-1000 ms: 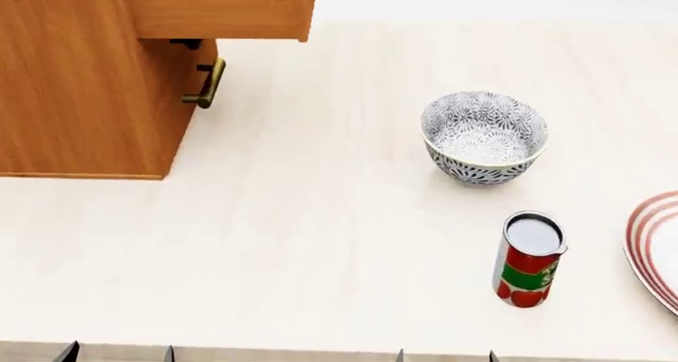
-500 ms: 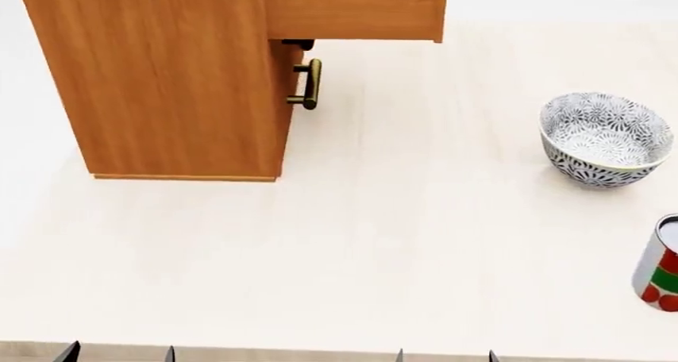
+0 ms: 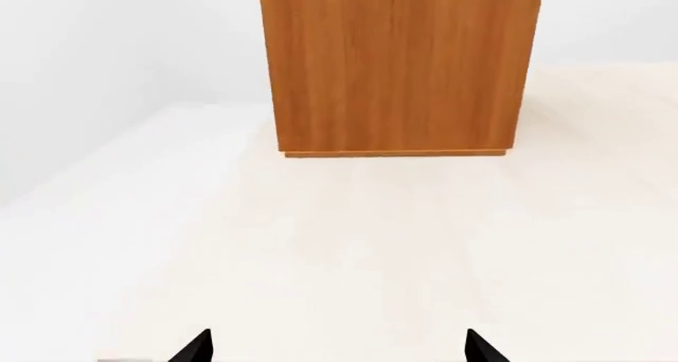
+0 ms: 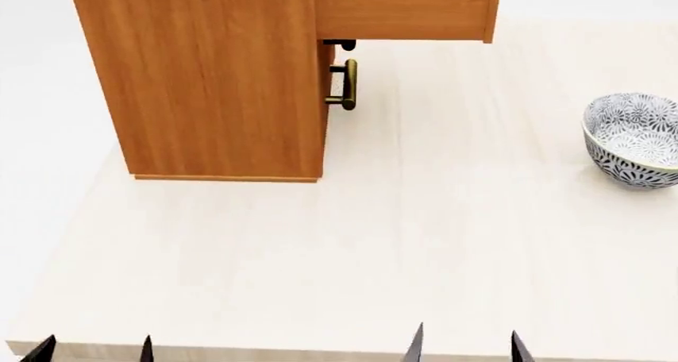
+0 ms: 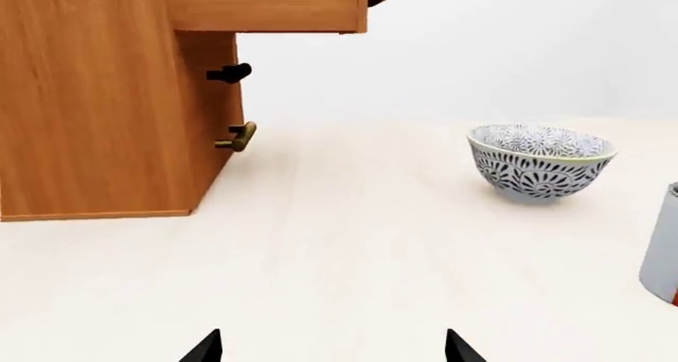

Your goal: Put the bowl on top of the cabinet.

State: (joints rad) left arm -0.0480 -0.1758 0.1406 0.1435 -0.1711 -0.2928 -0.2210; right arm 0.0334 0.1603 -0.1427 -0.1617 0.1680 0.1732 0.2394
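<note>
Left gripper [image 4: 94, 350]: only two dark fingertips showing at the near table edge in the head view, spread apart, nothing between them; same spread tips low in the left wrist view, aimed at a plain side of the cabinet [image 3: 401, 68]. Right gripper [image 4: 464, 344]: likewise two dark tips at the near edge, spread apart and empty, well short of everything on the table [image 4: 339, 267].

Further out, on the right side of the table: the bowl [image 4: 636, 138], upright on its base, mouth facing up, partly cut by the head view's right edge. Round, so no long axis to speak of; black leaf pattern outside, fine grey pattern inside. Apart from both grippers and well apart from the cabinet. Seen whole in the right wrist view, standing level on the pale wood.

At the far left of the table: the cabinet, tall, orange-brown, standing upright, its top out of frame. A drawer [image 4: 408, 10] pulled out toward the right, overhanging the table. Below it, a brass bar handle [image 4: 345, 85] mounted horizontally on the front face. At the right edge of the right wrist view, a sliver of a can [image 5: 663, 255].
</note>
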